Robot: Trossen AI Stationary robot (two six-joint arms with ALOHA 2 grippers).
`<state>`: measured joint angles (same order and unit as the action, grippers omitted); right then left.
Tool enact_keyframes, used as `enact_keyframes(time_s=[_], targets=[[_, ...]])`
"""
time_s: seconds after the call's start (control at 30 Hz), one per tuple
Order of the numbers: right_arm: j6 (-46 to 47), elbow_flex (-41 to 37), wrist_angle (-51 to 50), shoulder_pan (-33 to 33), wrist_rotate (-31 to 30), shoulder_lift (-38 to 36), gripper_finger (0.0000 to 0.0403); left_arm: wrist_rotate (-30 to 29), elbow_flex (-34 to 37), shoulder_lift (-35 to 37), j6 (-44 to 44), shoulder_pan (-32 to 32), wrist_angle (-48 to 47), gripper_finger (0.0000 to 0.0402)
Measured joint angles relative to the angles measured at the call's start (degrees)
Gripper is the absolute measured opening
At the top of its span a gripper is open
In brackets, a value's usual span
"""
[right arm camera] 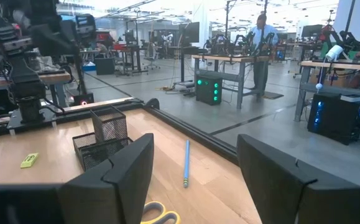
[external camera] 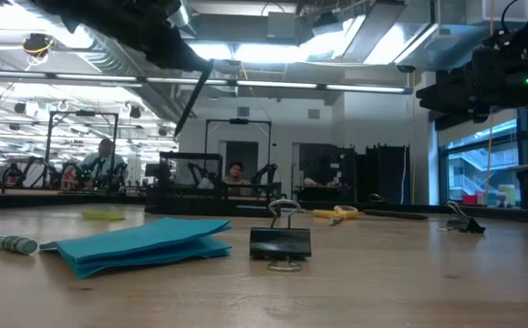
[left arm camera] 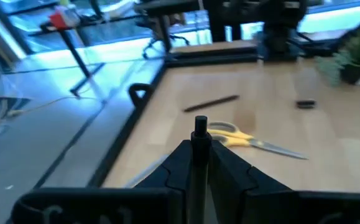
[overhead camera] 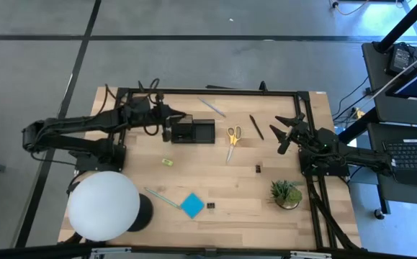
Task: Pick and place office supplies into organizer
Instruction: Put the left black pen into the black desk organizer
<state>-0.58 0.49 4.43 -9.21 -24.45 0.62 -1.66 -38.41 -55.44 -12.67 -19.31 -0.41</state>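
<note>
Two binder clips (external camera: 281,244) on wooden table (external camera: 409,273)

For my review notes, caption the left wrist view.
Left gripper pinching an upright thin dark pen above yellow-handled scissors on the wooden table.

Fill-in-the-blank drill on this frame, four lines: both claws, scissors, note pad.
1. The left claw is ___ on a thin dark pen.
2. The right claw, holding nothing, stands ___.
3. The metal scissors on the wooden table have ___ handles.
4. The flat square paper note pad is ___.

Missing words: shut; open; yellow; blue
</note>
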Motion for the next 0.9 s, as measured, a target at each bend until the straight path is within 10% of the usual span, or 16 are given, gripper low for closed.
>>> enact_keyframes(time_s=[0.9], targets=[[-1.49,0.0,-0.02,0.02,0.02,0.01,0.0233,-0.44,0.0,-21.49,1.57,-5.63,5.34,0.0035]])
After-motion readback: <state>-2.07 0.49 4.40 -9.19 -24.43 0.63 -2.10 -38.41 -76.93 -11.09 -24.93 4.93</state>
